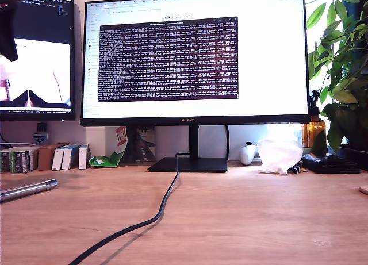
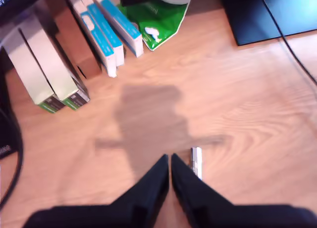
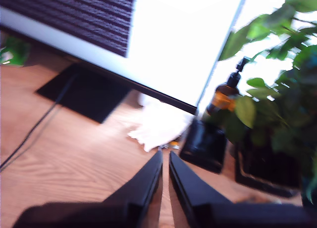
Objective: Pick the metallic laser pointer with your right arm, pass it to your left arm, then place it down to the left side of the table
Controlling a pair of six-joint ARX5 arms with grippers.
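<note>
The metallic laser pointer [image 1: 28,189] lies flat on the light wood-grain desk [image 1: 241,213] at the exterior view's left edge, its ringed silver barrel running slightly uphill toward the monitor, nothing touching it. In the first wrist view a short bright end of it [image 2: 196,161] shows just beside the tips of my first end effector [image 2: 169,161], whose two black fingers are pressed nearly together with only a sliver of gap and nothing held between them; its shadow falls on the bare wood ahead. Behind that spot a row of small boxes [image 2: 101,32] with blue and white faces stands against the wall, with two pale boxes [image 2: 47,77] nearer and a green packet [image 2: 158,20] slumped next to them. My second end effector [image 3: 165,156] also has its fingers drawn almost closed and empty, hanging above the desk and looking toward a crumpled white tissue [image 3: 158,126], an amber pump bottle [image 3: 223,97] and a leafy green plant [image 3: 277,89], though that view is blurred. In the exterior view only a black gripper tip can be made out, at the top left corner. A wide monitor [image 1: 195,55] showing a dark terminal window stands on its black base [image 1: 190,164] at the middle of the desk, and a long black cable [image 1: 155,219] snakes from the base toward the near edge, well apart from the pointer
</note>
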